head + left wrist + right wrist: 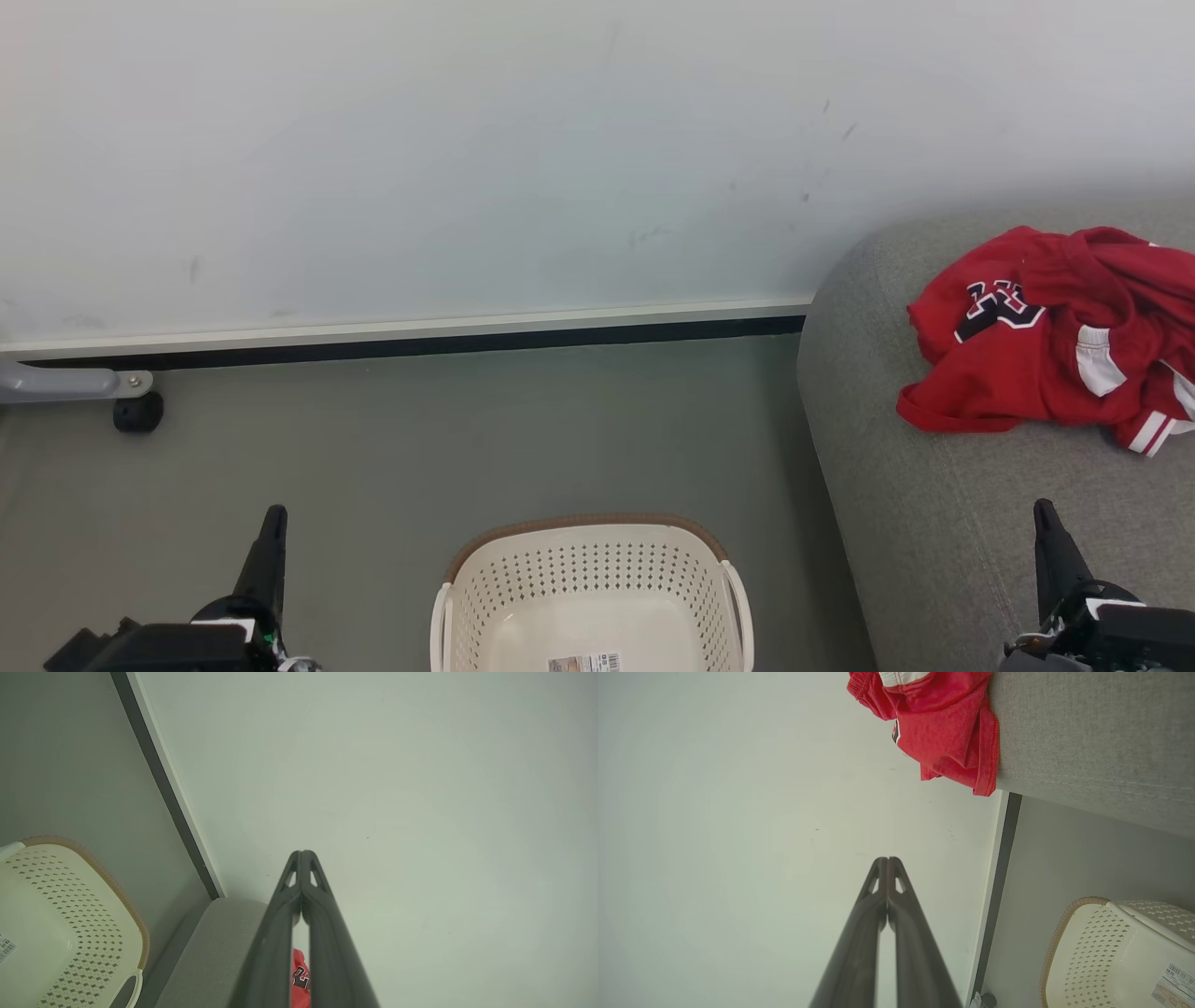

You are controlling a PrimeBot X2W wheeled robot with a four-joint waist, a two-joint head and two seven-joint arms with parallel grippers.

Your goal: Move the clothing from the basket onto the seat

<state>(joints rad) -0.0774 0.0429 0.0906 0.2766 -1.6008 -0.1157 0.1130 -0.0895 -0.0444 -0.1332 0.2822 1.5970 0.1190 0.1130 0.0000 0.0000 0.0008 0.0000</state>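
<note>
The red clothing [1055,364] lies crumpled on the grey seat [934,541], well apart from the basket [523,579] standing on the floor [467,429]. Its dark navy, white-edged number [997,310] is folded over and cannot be read. A barcode sticker [586,664] lies on the basket's bottom, its print too small to read. The left pincer [273,523] and the right pincer [1046,518] are both clenched on nothing, fingers pressed together.

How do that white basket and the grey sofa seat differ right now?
The basket is small, cream perforated plastic with a brown rim; the seat is far bigger, grey fabric. The basket holds only a label sticker; the seat carries the red clothing. The basket is lighter in colour.
</note>
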